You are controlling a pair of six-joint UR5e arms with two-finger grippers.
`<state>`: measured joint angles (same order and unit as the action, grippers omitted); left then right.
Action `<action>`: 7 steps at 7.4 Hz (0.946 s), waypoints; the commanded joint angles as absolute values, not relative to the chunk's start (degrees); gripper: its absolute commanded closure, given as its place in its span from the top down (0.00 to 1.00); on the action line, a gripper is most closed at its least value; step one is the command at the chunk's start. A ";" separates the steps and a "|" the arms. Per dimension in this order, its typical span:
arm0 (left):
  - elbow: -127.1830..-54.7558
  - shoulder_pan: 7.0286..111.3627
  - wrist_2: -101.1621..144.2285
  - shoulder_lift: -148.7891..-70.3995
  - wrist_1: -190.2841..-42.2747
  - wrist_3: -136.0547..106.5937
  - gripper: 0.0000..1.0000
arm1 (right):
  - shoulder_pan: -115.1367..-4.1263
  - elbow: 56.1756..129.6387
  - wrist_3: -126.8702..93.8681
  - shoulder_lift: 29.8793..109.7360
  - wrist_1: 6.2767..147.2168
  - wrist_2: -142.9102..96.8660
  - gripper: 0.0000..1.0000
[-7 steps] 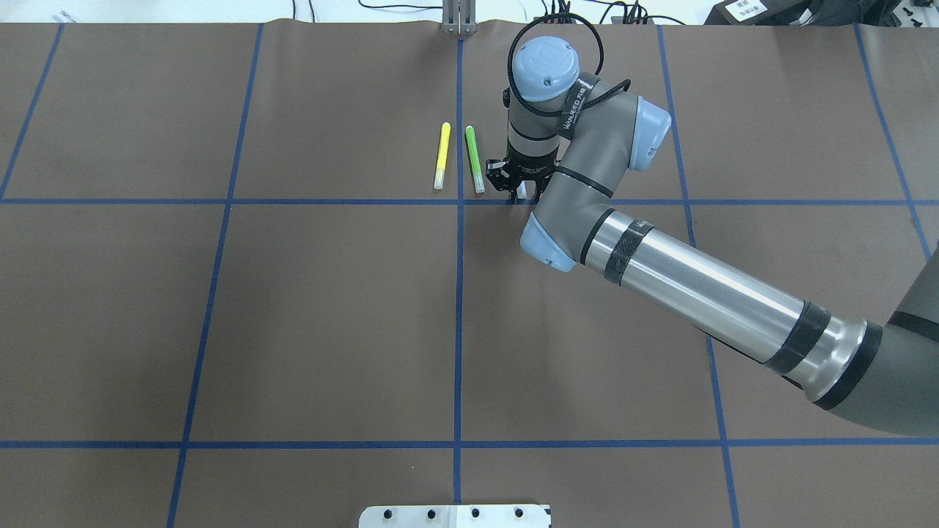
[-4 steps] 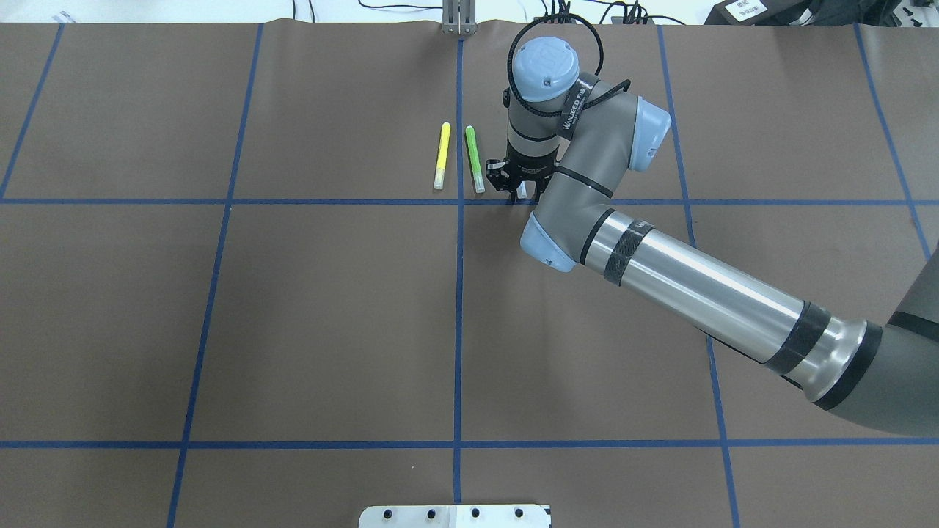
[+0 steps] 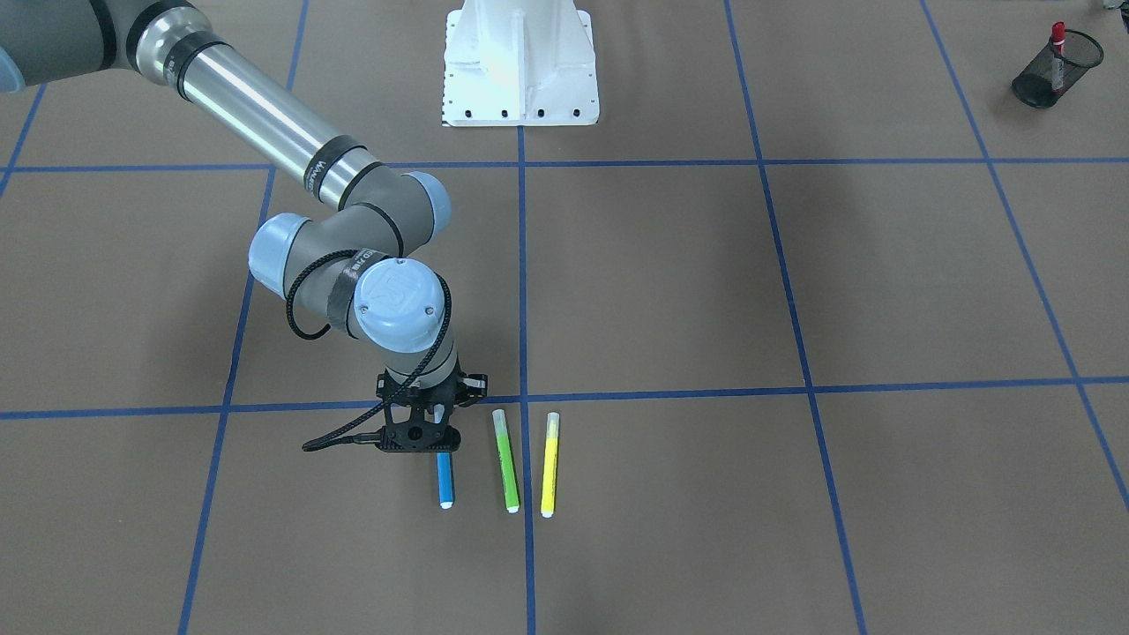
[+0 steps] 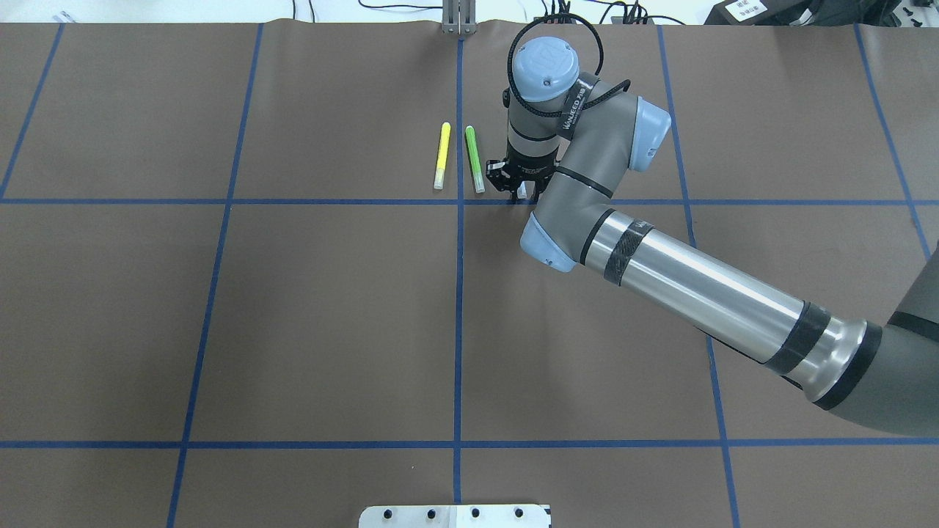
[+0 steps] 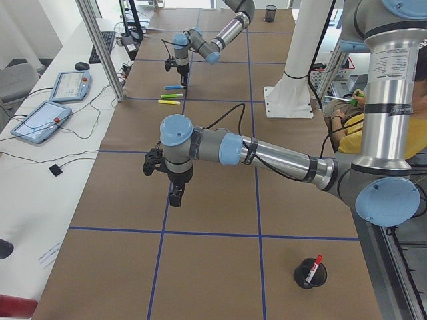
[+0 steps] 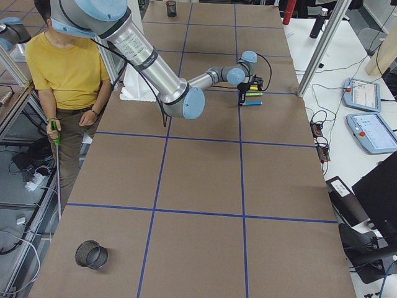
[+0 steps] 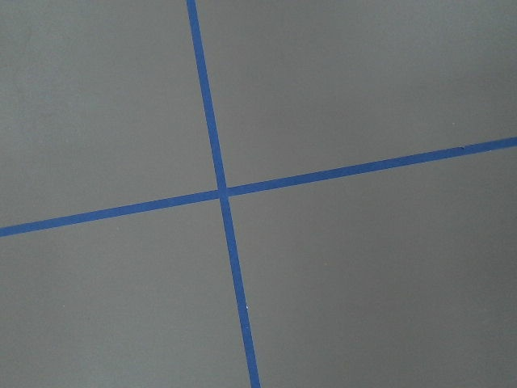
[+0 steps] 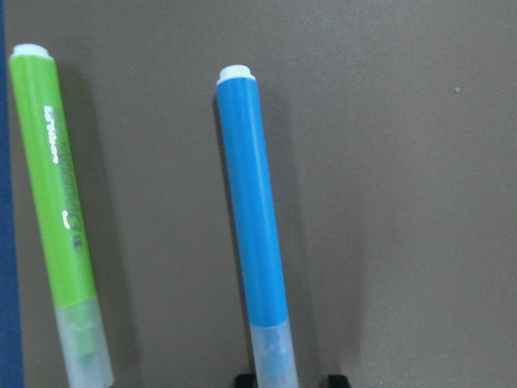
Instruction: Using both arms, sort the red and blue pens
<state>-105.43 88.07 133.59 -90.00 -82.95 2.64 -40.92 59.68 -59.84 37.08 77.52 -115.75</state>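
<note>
- While the red pen [image 3: 1057, 40] stands in a mesh cup [image 3: 1054, 84] at the robot's left end of the tabletop [image 3: 706, 282], the blue pen [image 3: 445, 481] lies flat on the side far from the robot. I judge one half of the sorting done and one half left.
- The right tool [image 3: 432, 432] is down over the blue pen's pale cap end. In the right wrist view its fingertips [image 8: 337, 381] stand on either side of the cap, with a gap on one side, so the jaws are narrowly spread and not closed on it. Grasp, lift and carry are all to come.
- The green marker [image 3: 505, 463] lies parallel, just beside the blue pen, and the yellow marker [image 3: 549, 465] lies beyond it. Neither belongs to the task.
- A second cup [image 6: 91, 254] sits at the robot's right end and looks empty. It is likely the blue pen's place, though nothing marks it so.
- The left tool [image 5: 175, 193] hangs over bare tabletop, well apart from the pens. It shows only in a side view, so I cannot tell whether it is spread or closed. Its wrist camera sees only crossed blue tape [image 7: 222, 192].
- From overhead, the right arm [image 4: 682, 282] covers nearly all of the blue pen. I cannot tell whether the fingertips touch the tabletop. The red pen's lower part is hidden inside its cup.
</note>
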 commanded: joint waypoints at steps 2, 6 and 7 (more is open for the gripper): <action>-105.47 88.07 133.59 -90.00 -82.97 2.64 1.00 | -41.31 60.46 -60.29 36.74 77.52 -115.66 0.00; -105.29 88.07 133.59 -89.91 -83.06 2.72 1.00 | -45.77 73.95 -59.42 39.53 87.50 -119.51 0.00; -105.29 88.07 133.59 -89.83 -83.14 2.72 1.00 | -47.36 79.92 -58.11 43.03 90.06 -121.36 0.00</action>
